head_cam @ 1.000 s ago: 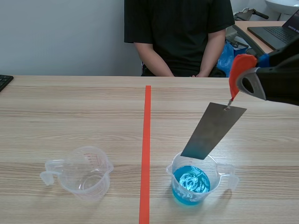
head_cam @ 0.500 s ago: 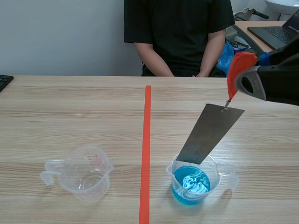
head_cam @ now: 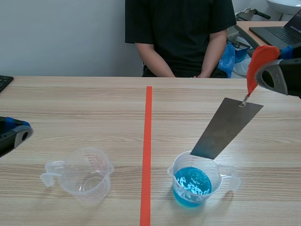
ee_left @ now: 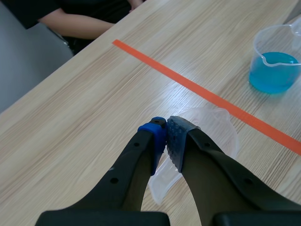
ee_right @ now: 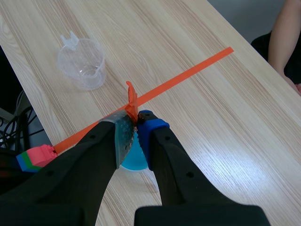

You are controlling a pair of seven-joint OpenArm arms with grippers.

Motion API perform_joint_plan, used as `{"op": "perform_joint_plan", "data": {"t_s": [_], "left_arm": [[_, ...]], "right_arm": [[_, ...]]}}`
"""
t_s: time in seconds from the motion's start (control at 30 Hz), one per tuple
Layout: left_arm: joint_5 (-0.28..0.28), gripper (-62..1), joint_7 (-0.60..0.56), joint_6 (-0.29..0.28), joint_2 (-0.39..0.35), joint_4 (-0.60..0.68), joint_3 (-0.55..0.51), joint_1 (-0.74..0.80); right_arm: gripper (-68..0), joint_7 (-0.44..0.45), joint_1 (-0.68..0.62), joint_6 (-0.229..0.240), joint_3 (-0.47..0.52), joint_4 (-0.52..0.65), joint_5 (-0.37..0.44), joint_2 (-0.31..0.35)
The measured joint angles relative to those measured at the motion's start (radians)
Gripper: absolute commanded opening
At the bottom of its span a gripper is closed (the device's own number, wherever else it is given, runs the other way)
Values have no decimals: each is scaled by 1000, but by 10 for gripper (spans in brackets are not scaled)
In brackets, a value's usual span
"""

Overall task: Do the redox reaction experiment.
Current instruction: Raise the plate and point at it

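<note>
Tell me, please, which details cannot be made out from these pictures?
- Grey metal strip: right wrist view, hidden under the right claw gripping the orange-red clip; scene view cannot settle whether its lower end is inside the rim of the clear beaker of blue liquid.
- Left claw: scene view, mostly cut off by the edge.
- Clear empty beaker: scene view, printed scale too small to read.

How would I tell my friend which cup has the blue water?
Find the orange-red line down the middle of the table. Two clear cups stand near the robot's end, one each side of it. The right cup, under the metal strip hanging from a red clip, holds blue liquid; the left cup is empty.
</note>
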Motion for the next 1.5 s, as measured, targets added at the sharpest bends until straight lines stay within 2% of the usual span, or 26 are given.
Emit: {"op": "perform_joint_plan", "data": {"t_s": [0.17, 0.53, 0.7, 0.8, 1.0, 1.2, 1.5], "left_arm": [[111, -562, -45, 0, 0, -60, 157, -82], [246, -562, -123, 0, 18, -195, 407, -254], [248, -562, -140, 0, 61, -251, 498, -322], [280, -562, -140, 0, 97, -283, 561, -354], [280, -562, -140, 0, 152, -365, 658, -393], [279, -562, -141, 0, 204, -454, 670, -455], [278, -562, -150, 0, 217, -463, 661, -467]], "right_arm": [[-658, 0, 0, 0, 0, 0, 0, 0], [-658, 0, 0, 0, 0, 0, 0, 0], [-658, 0, 0, 0, 0, 0, 0, 0], [-658, 0, 0, 0, 0, 0, 0, 0], [-658, 0, 0, 0, 0, 0, 0, 0], [-658, 0, 0, 0, 0, 0, 0, 0], [-658, 0, 0, 0, 0, 0, 0, 0]]}}
